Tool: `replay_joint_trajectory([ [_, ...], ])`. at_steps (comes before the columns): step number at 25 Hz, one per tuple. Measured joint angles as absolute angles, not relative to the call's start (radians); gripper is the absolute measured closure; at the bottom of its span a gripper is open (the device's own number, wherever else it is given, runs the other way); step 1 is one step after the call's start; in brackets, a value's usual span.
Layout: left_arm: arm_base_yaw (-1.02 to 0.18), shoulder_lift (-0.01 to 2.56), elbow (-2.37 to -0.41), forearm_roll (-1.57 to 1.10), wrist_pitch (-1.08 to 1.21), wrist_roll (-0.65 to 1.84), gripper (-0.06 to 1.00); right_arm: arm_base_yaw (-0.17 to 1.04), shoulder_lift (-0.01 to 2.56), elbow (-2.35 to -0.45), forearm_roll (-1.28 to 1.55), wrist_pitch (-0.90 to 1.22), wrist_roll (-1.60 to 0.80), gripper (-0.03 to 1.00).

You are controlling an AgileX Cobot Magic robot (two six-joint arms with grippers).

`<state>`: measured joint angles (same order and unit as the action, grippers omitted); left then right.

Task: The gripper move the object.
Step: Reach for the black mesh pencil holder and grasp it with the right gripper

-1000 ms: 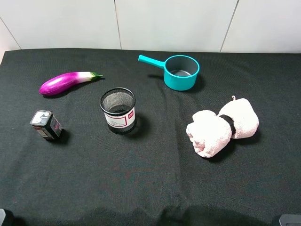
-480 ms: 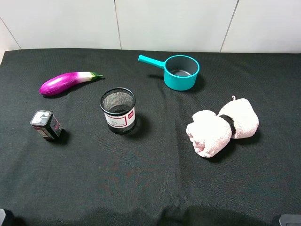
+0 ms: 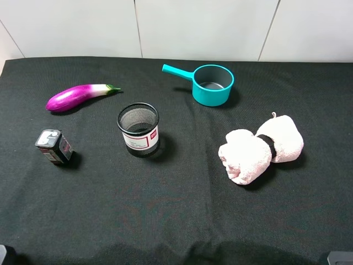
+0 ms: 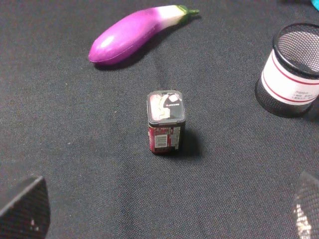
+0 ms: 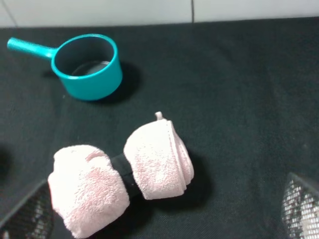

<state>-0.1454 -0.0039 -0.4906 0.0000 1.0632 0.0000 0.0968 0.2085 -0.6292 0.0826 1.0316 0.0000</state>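
Note:
The black wire-mesh pen cup with a white label edged in red stands upright on the black cloth, left of centre. It also shows in the left wrist view. My left gripper is open and empty, with its fingertips wide apart. It hangs back from the cup, over the near left part of the cloth. My right gripper is open and empty, its mesh-textured fingertips wide apart, on the near side of the pink towel. In the exterior high view only slivers of the arms show at the bottom corners.
A small dark box stands left of the cup, also seen in the left wrist view. A purple eggplant lies at the back left. A teal saucepan stands at the back. A rolled pink towel lies at the right.

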Motion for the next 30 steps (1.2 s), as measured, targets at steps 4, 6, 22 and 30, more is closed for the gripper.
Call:
replay_joint_trajectory([
  [4, -0.145, -0.004, -0.491, 0.000, 1.063, 0.000, -0.02, 0.097, 0.348, -0.697, 0.153, 1.037, -0.089, 0.27],
  [6, -0.145, -0.004, -0.491, 0.000, 1.063, 0.000, -0.02, 0.097, 0.415, -0.728, 0.194, 1.040, -0.131, 0.27],
  [22, -0.145, -0.004, -0.491, 0.000, 1.063, 0.000, -0.02, 0.218, 0.834, -0.932, 0.319, 1.067, -0.246, 0.27],
  [30, -0.145, -0.004, -0.491, 0.000, 1.063, 0.000, -0.02, 0.435, 1.050, -1.028, 0.286, 1.050, -0.195, 0.27],
])
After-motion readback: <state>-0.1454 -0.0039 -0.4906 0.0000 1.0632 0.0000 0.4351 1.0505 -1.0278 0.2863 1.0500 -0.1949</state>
